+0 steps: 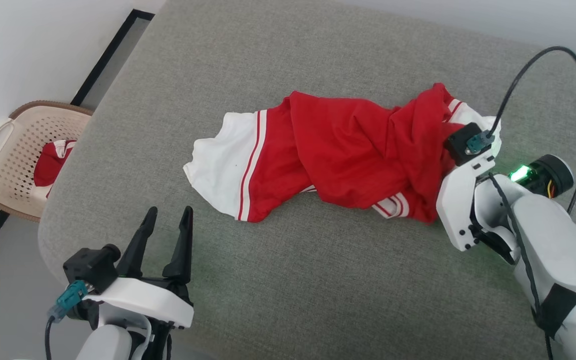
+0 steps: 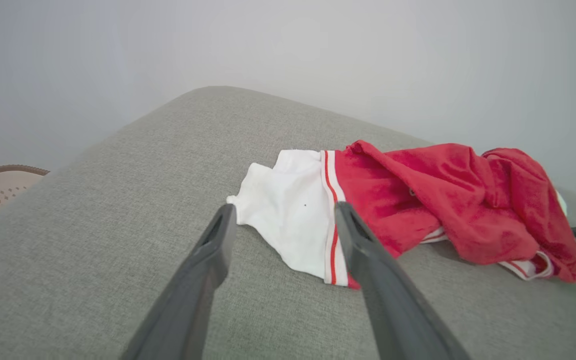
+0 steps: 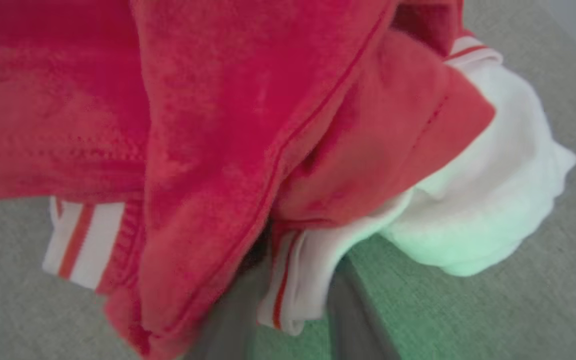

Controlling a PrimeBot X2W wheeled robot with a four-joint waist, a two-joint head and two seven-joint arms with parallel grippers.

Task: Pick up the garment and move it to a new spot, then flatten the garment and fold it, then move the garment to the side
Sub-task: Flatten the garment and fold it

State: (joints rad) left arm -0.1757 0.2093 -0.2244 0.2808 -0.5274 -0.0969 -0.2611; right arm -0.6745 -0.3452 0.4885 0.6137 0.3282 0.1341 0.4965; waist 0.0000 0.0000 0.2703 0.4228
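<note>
The garment, a red jersey with white red-striped sleeves, lies crumpled across the middle of the grey cushioned surface. My right gripper is pushed into the garment's right end. Its fingers stand either side of a white striped fold and their tips are by the red cloth and at the edge of the white cloth. Its white wrist rests at that end. My left gripper hovers open near the front left, a short way from the white sleeve. In the left wrist view the left gripper points at the garment, holding nothing.
A beige perforated basket stands on the floor at the left and holds a smaller red-and-white cloth bundle. The cushion's rounded left edge drops to the floor. A black cable loops above my right arm.
</note>
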